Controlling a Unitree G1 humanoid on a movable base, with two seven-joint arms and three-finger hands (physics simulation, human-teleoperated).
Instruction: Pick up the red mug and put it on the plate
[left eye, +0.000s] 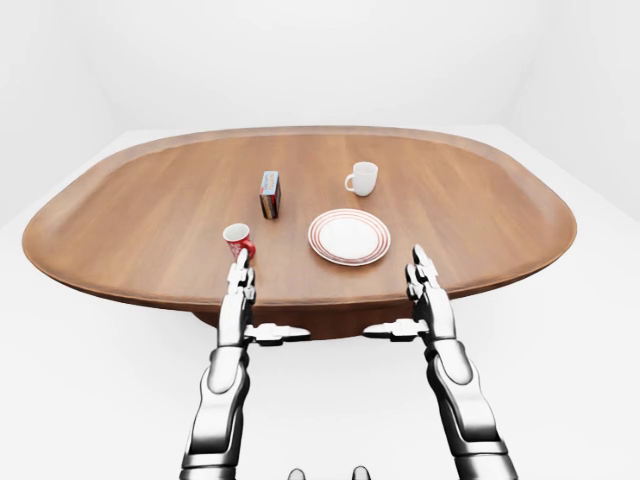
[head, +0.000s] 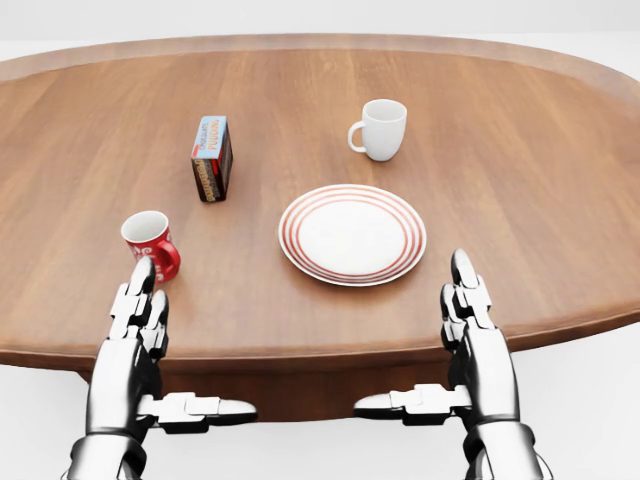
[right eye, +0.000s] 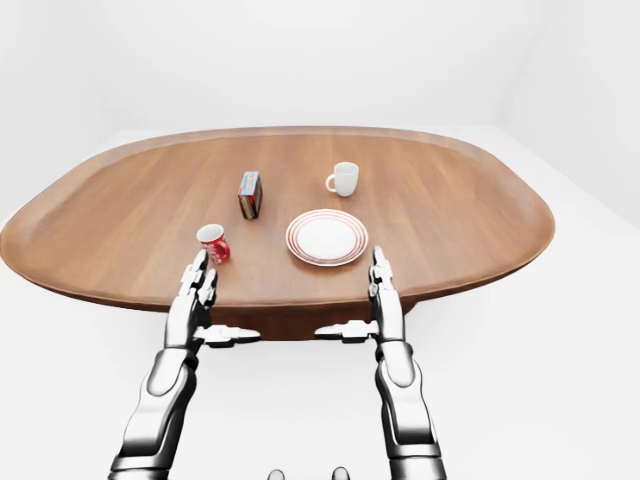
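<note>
While both hands hover at the table (head: 520, 200) near edge, the red mug (head: 151, 242) stands upright left of the plate (head: 352, 234), apart from it. Left hand (head: 135, 335): fingers straight, spread, tips just below the mug, gripping nothing. Right hand (head: 475, 335): likewise spread, empty. White mug (head: 381, 129) and a small box (head: 211, 158) sit higher in the head view.

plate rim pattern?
The plate is white with concentric red rings round its rim; clearest in the head view.
</note>
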